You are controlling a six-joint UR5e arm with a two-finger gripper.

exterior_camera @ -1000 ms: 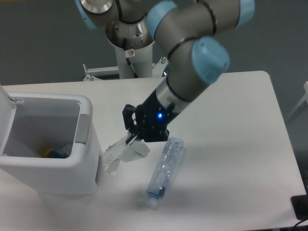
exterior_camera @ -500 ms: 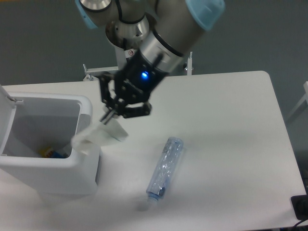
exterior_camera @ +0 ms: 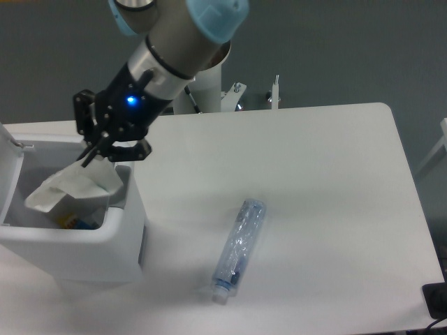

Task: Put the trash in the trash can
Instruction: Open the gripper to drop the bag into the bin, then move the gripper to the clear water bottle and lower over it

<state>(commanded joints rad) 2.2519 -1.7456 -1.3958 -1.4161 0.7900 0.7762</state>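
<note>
My gripper (exterior_camera: 98,151) hangs over the open white trash can (exterior_camera: 126,230) at the left, shut on the crumpled white tissue (exterior_camera: 70,187). The tissue dangles inside the can's mouth, above the bottom. The second piece of trash, a crushed bluish plastic bottle (exterior_camera: 239,246) with a white cap, lies on the table to the right of the can, cap toward the front edge.
Something yellow and blue (exterior_camera: 75,222) lies at the bottom of the can. The can's lid (exterior_camera: 8,143) stands open at the far left. The arm's base post (exterior_camera: 202,91) rises behind the table. A dark object (exterior_camera: 436,300) sits at the bottom right corner.
The gripper has carried the tissue up and to the left, from beside the can's right wall to over its opening. The bottle has not moved.
</note>
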